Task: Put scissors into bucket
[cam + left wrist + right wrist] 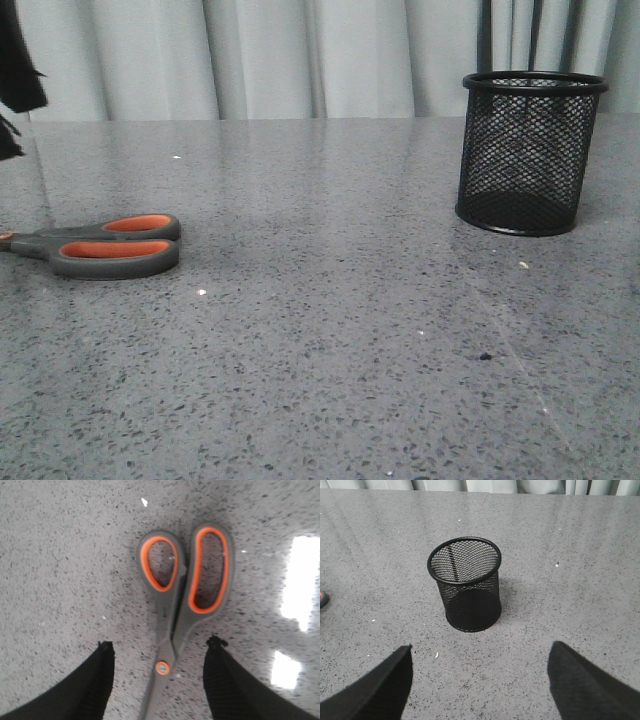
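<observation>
The scissors lie flat on the grey table at the far left, handles pointing right, blades cut off by the frame edge. In the left wrist view the scissors lie closed. My left gripper is open above them, a finger on each side of the orange pivot screw, not touching. The bucket, a black wire-mesh cup, stands upright and empty at the right rear. In the right wrist view the bucket stands ahead of my right gripper, which is open and empty.
A grey speckled table carries a few small white crumbs. Pale curtains hang behind the table's far edge. A dark part of the left arm shows at the upper left corner of the front view.
</observation>
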Robot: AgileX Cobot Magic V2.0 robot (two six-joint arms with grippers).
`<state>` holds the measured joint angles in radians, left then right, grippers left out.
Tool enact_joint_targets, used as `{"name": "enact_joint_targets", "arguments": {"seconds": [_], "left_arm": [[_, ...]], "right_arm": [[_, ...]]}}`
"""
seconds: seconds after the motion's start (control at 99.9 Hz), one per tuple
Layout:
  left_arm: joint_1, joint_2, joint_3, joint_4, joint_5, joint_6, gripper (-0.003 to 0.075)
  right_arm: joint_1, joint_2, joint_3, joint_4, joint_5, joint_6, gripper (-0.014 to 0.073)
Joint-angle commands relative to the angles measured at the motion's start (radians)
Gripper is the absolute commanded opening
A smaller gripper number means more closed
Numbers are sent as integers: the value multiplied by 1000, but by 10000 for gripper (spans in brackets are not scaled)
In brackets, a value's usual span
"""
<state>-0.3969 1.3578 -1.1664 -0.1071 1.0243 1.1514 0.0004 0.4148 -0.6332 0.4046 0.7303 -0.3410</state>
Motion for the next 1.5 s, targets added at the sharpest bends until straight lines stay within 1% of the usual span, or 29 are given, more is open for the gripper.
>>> {"name": "enact_joint_targets", "arguments": {"seconds": [0.0,0.13,0.34,0.49,0.59,0.69,0.821,0.951,1.001,1.051,1.221,1.321,1.491], "left_arm": [[-9,23,-55,-6,-18,38,377],[-9,82,-65,-13,-22,104,377],[-9,153,-73,-13,-57,105,377],[-9,194,-73,-39,-17,105,377],[-9,210,-73,-9,-16,105,377],[-9,218,-73,62,-23,142,377],[-9,218,-74,62,-61,142,377],[-9,215,-83,39,-1,37,377],[-9,215,-86,34,31,16,377],[-9,215,-91,27,82,14,377],[-9,216,-93,34,147,14,377],[-9,218,-93,63,152,18,377],[-9,223,-93,61,94,22,377]], "right_arm": [[1,15,-35,6,-76,-11,508],[26,15,-35,6,-76,-11,508],[40,15,-35,6,-81,-11,508],[40,15,-35,6,-96,-11,508],[40,15,-35,6,-106,-11,508],[40,15,-35,6,-115,-11,508],[40,15,-35,6,-132,-11,508],[40,15,-35,6,-153,-11,508],[40,15,-33,6,-160,-11,508],[40,15,-33,6,-167,-11,508],[40,16,-31,6,-186,-11,508],[40,16,-31,6,-185,-11,508],[40,16,-31,6,-185,-11,508]]}}
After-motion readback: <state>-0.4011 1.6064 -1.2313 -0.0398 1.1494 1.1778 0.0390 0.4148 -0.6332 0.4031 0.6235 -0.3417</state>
